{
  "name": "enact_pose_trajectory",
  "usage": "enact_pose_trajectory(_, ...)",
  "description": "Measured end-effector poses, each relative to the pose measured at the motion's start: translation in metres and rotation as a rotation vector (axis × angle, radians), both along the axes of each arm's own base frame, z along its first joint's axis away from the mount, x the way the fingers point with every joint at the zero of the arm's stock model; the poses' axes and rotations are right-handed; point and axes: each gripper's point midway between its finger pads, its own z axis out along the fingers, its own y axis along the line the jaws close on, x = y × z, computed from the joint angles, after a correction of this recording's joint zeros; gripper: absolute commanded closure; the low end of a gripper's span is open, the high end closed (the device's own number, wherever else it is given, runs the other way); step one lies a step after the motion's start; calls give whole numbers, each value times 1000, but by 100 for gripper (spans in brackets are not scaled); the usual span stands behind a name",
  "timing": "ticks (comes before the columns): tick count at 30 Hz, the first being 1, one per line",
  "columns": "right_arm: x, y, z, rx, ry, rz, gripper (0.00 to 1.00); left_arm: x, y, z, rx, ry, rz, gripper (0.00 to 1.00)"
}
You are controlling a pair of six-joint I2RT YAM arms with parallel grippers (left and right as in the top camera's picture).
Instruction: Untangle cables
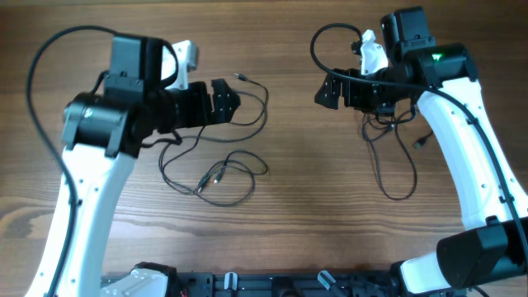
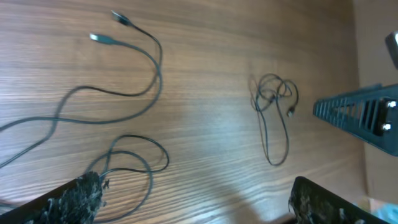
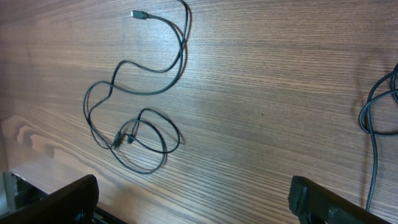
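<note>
From above, the brown wooden table (image 1: 289, 239) has two arms over it. The left gripper (image 1: 227, 99) points toward the middle. One end of the left bunch of cables (image 1: 223, 169) lies right by it, and the rest curls into loops on the near side. The right gripper (image 1: 330, 89) also points toward the middle. The right bunch of cables (image 1: 393, 195) lies partly under that arm, with one long loop reaching nearer. The two bunches are well apart.

From the left wrist, the left gripper (image 2: 199, 199) is wide open. Its two fingers (image 2: 81, 198) sit far from each other with table and some loops of the left bunch between them, so it holds nothing. The left bunch of cables (image 2: 134, 93) snakes across the left side, with two small silvery plugs at the far end. The right bunch of cables (image 2: 273, 106) is a small tangle further right.

From the right wrist, the right gripper (image 3: 193, 199) is wide open too and holds nothing. The left bunch of cables (image 3: 134, 134) loops on the left, and the right bunch of cables (image 3: 375, 124) peeks in at the right edge
</note>
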Motion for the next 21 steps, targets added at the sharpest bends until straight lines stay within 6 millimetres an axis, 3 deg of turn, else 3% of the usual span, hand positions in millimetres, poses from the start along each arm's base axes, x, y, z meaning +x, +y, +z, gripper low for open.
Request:
enact_pose_trajectory(3, 0, 0, 0, 0, 0, -2, 0, -6, 15, -9, 59, 53, 77, 0)
enact_pose_trajectory(7, 1, 0, 0, 7, 12, -27, 0, -11, 48, -48, 224, 219, 248, 0)
enact_pose_trajectory(13, 0, 3, 0, 10, 20, -36, 0, -4, 84, -86, 364, 342, 467, 0)
enact_pose_trajectory(18, 0, 4, 0, 11, 18, -35, 0, 4, 108, -103, 402, 387, 576, 0)
enact_pose_trajectory(21, 1, 4, 0, 7, 14, -40, 0, 6, 134, -109, 452, 410, 657, 0)
